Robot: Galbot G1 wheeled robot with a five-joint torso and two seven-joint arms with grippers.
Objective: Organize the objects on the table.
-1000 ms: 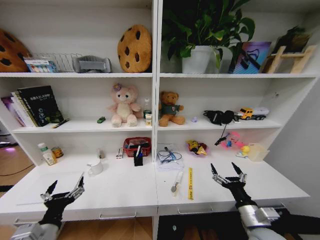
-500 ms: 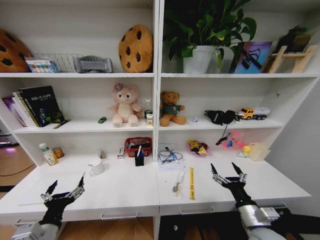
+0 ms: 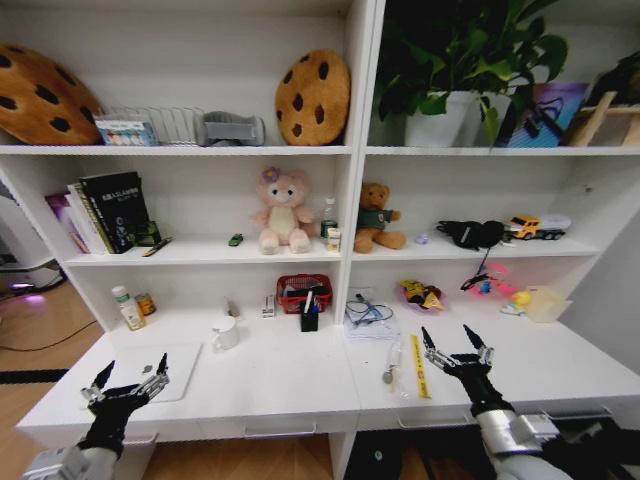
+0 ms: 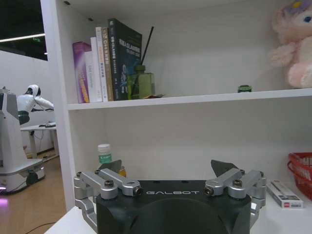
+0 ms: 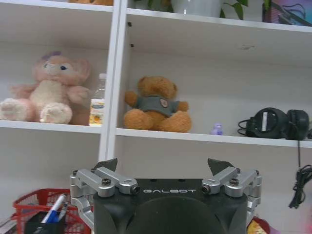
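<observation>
Pincers hang low at both bottom corners of the head view, each spread wide and holding nothing. At lower left, the left pincer hovers over the front edge of the white table, just before a silver laptop lying flat. Left of centre, a white mug stands on the table. At lower right, the right pincer hovers beside a yellow ruler.
</observation>
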